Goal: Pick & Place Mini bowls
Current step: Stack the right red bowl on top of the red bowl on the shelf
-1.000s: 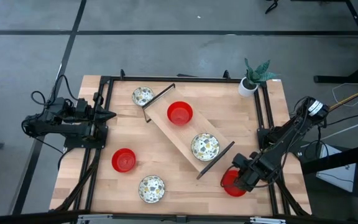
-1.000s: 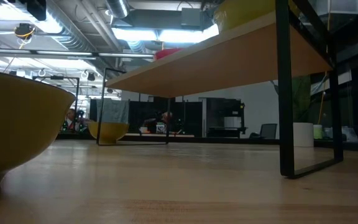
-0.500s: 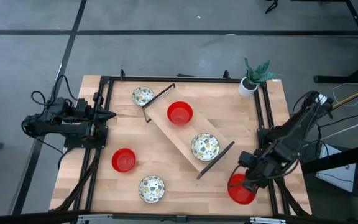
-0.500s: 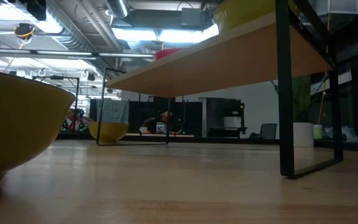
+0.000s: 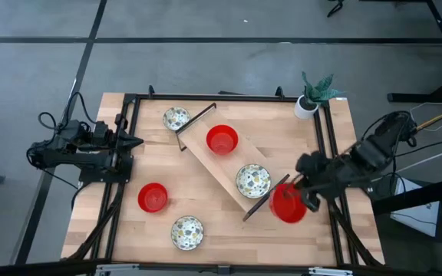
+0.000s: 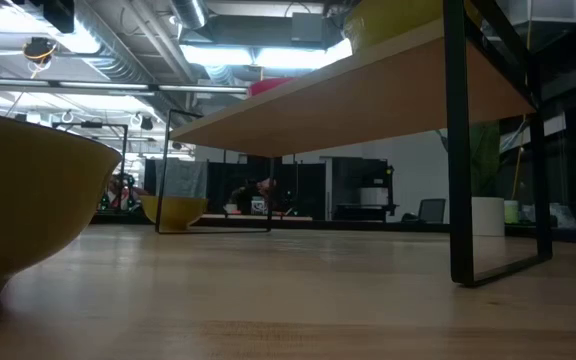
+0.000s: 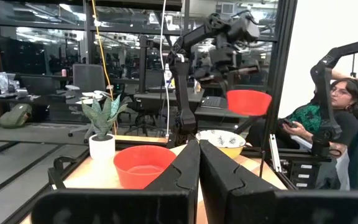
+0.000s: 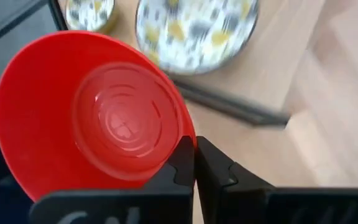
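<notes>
High view | red bowl (image 5: 288,205) pinched in right jaws (image 5: 295,193) | lifted beside shelf (image 5: 229,165)

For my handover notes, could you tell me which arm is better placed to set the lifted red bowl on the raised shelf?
The right: its gripper already pinches the red bowl by the shelf's end, while the left gripper waits, shut, at the table's left edge.

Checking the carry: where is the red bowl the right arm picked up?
In the high view, the red bowl hangs in the right pincer, lifted beside the raised shelf's near end, by the speckled bowl.
</notes>
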